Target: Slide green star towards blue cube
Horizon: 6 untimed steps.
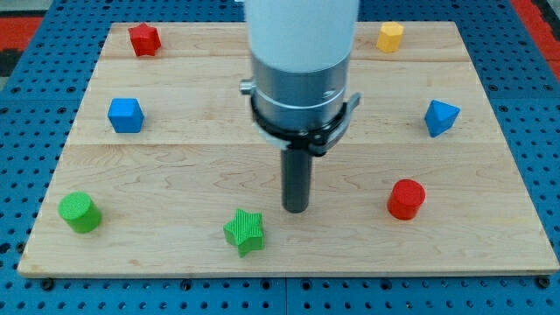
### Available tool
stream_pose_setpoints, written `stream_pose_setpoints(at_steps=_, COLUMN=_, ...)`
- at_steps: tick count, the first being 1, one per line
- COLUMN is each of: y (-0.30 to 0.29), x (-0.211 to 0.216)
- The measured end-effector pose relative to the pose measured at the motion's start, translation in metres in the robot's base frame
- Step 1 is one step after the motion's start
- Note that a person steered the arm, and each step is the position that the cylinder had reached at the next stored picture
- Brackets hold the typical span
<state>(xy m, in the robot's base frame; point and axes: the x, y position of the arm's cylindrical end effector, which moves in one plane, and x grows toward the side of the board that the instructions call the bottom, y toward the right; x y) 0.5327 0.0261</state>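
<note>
The green star (244,231) lies near the view's bottom, a little left of centre. The blue cube (126,115) sits at the view's left, well above and left of the star. My tip (297,209) rests on the board just right of the star and slightly above it, with a small gap between them. The rod hangs from a wide white and grey arm body that hides the board's top middle.
A green cylinder (80,213) is at the bottom left. A red star (144,39) is at the top left, a yellow block (390,37) at the top right, a blue triangular block (441,117) at the right, and a red cylinder (406,199) at the lower right. The wooden board (175,166) has edges all round.
</note>
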Motion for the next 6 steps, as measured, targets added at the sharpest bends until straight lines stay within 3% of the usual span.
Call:
stream_pose_setpoints(at_steps=1, y=0.047, x=-0.02)
stream_pose_setpoints(at_steps=2, y=0.055, x=-0.01)
stream_pose_setpoints(at_steps=3, y=0.077, x=0.032)
stream_pose_setpoints(at_steps=5, y=-0.059, x=0.038)
stream_pose_setpoints(at_steps=6, y=-0.059, x=0.065)
